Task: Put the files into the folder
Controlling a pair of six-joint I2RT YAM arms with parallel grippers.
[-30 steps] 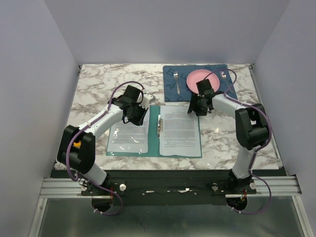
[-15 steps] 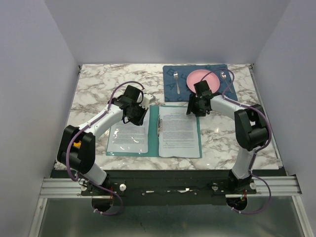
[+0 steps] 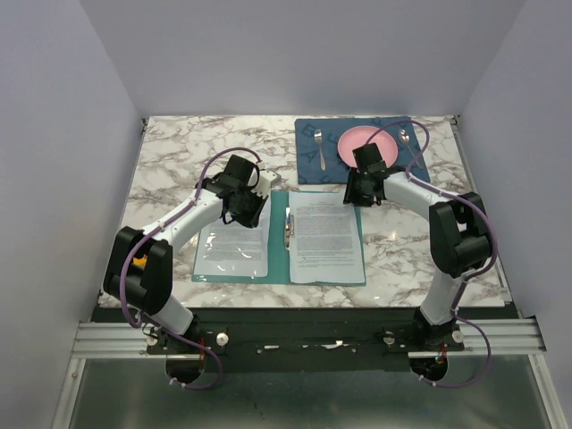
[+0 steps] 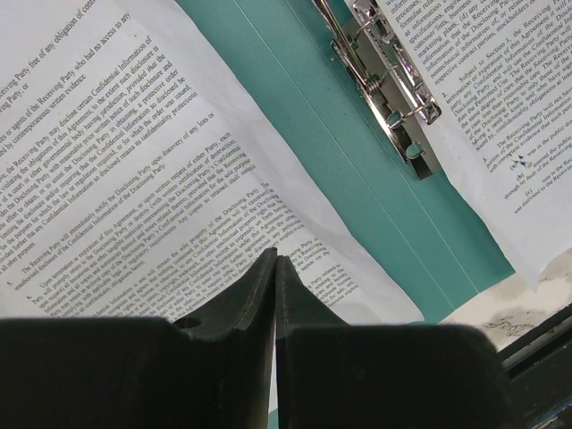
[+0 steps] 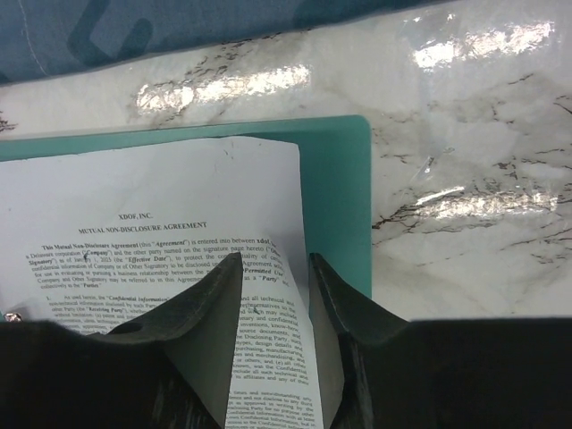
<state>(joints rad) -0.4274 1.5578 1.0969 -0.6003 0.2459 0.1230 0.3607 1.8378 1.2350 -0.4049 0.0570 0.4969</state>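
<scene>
The teal folder (image 3: 278, 259) lies open on the marble table, its metal clip (image 3: 288, 228) on the spine. The files (image 3: 326, 237), white printed sheets, lie on its right half. Another printed sheet (image 3: 234, 250) lies on the left half. My left gripper (image 3: 243, 207) is shut over that left sheet's top; in the left wrist view its tips (image 4: 275, 257) meet above the sheet (image 4: 134, 179), beside the clip (image 4: 389, 80). My right gripper (image 3: 362, 190) is at the files' top right corner. In the right wrist view it (image 5: 273, 261) is open, with the edge of a sheet (image 5: 268, 357) curling up between the jaws, over the folder (image 5: 335, 179).
A dark blue placemat (image 3: 308, 165) lies at the back right with a pink plate (image 3: 353, 143), a fork (image 3: 320, 147) and a spoon (image 3: 407, 136), just behind my right gripper. Marble table (image 5: 465, 179) shows right of the folder.
My right gripper has stayed at the files' top right corner. The left arm has not moved.
</scene>
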